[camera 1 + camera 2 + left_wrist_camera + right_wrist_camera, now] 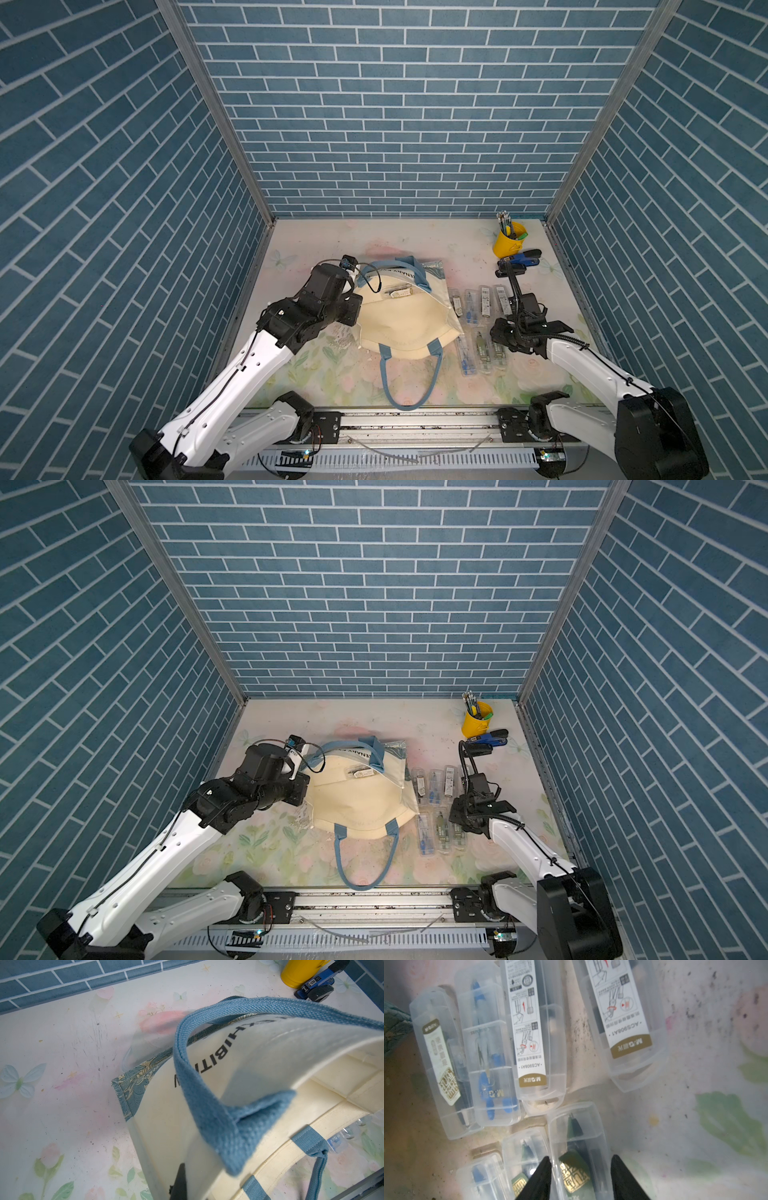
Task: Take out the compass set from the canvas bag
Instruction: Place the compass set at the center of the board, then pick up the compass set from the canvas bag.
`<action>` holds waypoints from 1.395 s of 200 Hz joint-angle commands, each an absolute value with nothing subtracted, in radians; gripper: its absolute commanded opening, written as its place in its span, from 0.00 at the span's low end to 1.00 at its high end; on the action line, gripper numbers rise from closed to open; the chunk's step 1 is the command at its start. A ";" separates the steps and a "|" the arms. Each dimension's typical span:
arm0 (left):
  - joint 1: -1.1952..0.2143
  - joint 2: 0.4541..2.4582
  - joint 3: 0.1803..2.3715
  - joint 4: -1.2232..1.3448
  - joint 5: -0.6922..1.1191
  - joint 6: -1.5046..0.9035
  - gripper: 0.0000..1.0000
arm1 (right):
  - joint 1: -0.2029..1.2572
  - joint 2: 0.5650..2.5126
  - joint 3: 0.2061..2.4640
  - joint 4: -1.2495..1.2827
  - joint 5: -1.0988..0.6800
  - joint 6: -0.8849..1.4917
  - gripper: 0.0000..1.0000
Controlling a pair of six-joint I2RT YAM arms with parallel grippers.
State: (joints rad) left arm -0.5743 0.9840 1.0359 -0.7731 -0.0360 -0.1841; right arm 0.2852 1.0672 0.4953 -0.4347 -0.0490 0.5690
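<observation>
The canvas bag [399, 328] lies flat with its mouth held open. The left gripper [355, 284] is clamped shut on the bag's upper rim and holds that layer folded back. Inside the bag, just under its far blue handle [415, 270], lies a compass set [397, 291] in a clear box, which I judge to be the next one to fetch. Its long axis runs across the bag, one end toward each arm.

The left gripper is nearer but busy with the rim. The right gripper [581, 1165] sits outside the bag on the opposite side, among the clear cases [484, 301] laid just beside the bag. Its jaws stand half apart astride a green-labelled case [579, 1136] — whether they pinch it I cannot tell. To reach the set it must cross the bag's near rim and turn its jaws square to that axis.
</observation>
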 commanded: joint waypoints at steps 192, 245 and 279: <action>-0.576 0.994 1.151 -0.839 0.019 -0.180 0.00 | 1.154 1.279 1.019 -0.207 0.095 -0.817 0.53; -0.577 0.987 1.138 -0.846 0.060 -0.145 0.00 | 1.061 1.552 1.082 -0.133 0.160 -0.894 0.52; -0.575 1.004 1.148 -0.854 0.084 -0.117 0.00 | 1.018 1.699 1.145 -0.096 0.162 -0.909 0.53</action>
